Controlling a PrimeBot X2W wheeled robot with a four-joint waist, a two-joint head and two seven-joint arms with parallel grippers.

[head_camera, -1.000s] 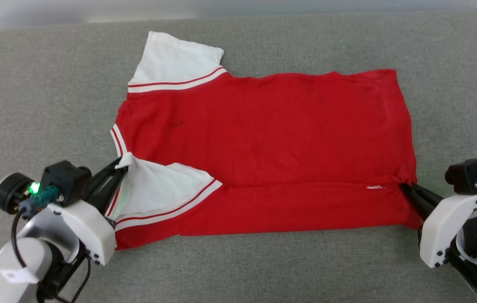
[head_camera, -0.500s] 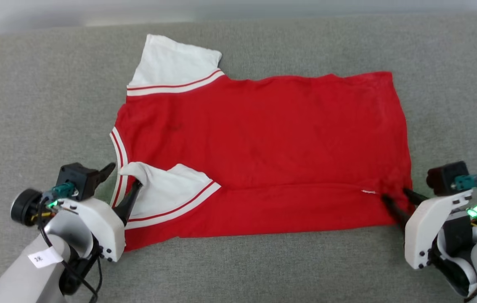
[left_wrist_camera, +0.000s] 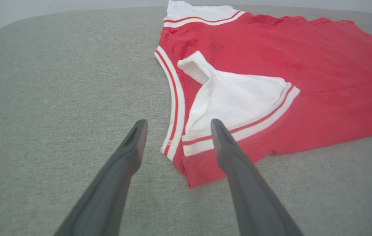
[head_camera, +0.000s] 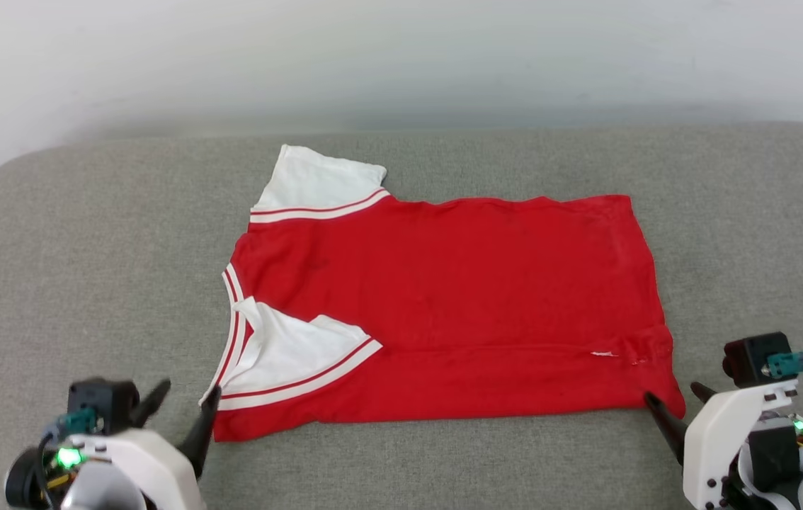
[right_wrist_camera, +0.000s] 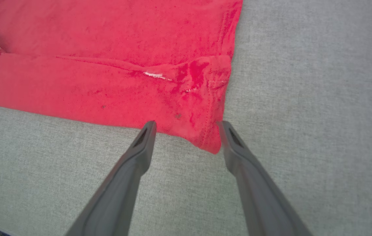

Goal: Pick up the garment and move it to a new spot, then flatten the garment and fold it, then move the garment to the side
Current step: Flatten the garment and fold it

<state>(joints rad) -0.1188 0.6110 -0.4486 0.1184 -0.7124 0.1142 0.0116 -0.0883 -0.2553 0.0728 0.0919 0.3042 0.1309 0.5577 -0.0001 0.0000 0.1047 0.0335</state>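
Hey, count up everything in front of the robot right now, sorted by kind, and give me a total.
Garments: 1, the red garment with white sleeves
Robot hands: 2, the left hand and the right hand, both open
Cushions: 1, the grey cushion under the garment
Total: 4
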